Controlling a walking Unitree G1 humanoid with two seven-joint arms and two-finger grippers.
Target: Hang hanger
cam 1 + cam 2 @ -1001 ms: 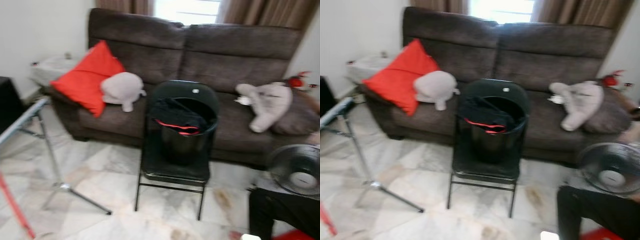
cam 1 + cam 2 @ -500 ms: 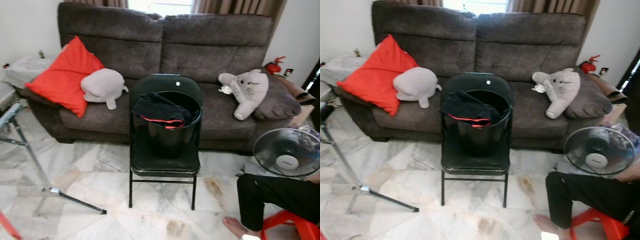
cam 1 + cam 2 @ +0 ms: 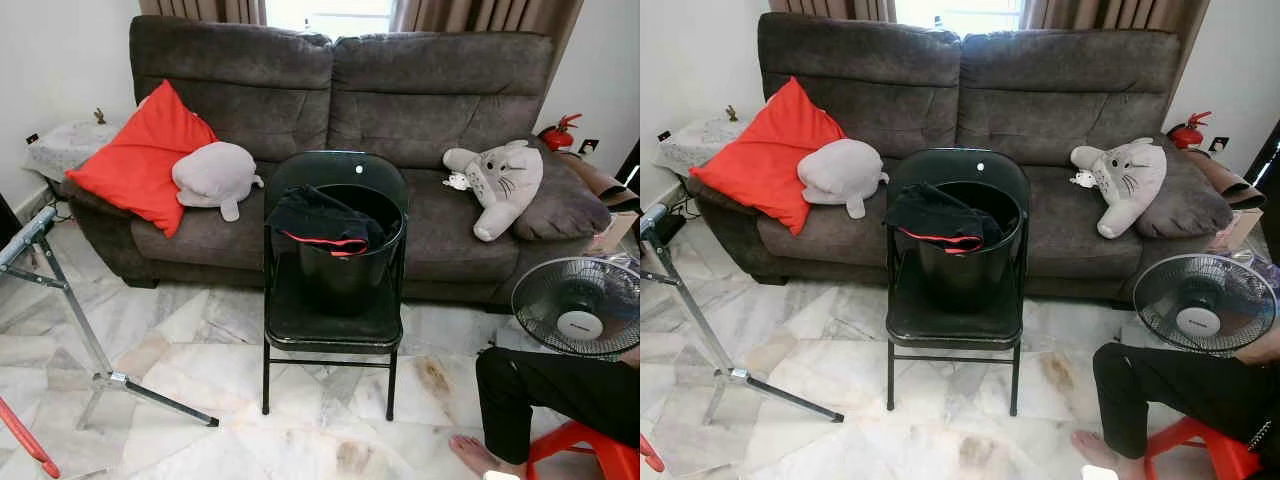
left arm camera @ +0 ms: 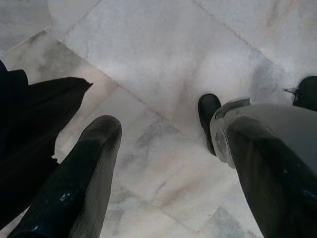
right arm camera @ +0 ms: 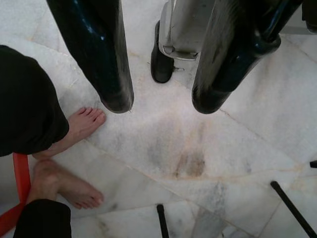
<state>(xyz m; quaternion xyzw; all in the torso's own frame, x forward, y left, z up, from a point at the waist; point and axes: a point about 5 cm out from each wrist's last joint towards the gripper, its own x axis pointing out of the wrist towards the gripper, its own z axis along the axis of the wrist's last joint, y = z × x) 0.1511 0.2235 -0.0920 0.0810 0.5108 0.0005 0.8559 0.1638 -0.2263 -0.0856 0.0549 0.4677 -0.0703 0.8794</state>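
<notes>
A black bucket (image 3: 345, 275) stands on a black folding chair (image 3: 330, 325) in front of the sofa, with a black garment with red trim (image 3: 320, 220) draped over its rim. A silver tripod stand (image 3: 70, 300) rises at the left, and a red bar (image 3: 25, 440) lies low beside it. I can make out no hanger. My left gripper (image 4: 168, 134) hangs over the marble floor, open, with nothing between its fingers. My right gripper (image 5: 162, 101) is also open over the floor, close to a person's bare feet (image 5: 74, 126).
A brown sofa (image 3: 420, 100) holds a red cushion (image 3: 145, 160) and two plush toys (image 3: 215, 175). A floor fan (image 3: 583, 308) stands at the right. A person in black trousers (image 3: 550, 390) sits on a red stool (image 3: 590, 450). Dark fabric (image 4: 29, 129) shows beside my left gripper.
The camera has swung and steadied, so the blurred scene is now sharp. The seated person's leg and foot are still in view at the right. The chair and bucket stay put.
</notes>
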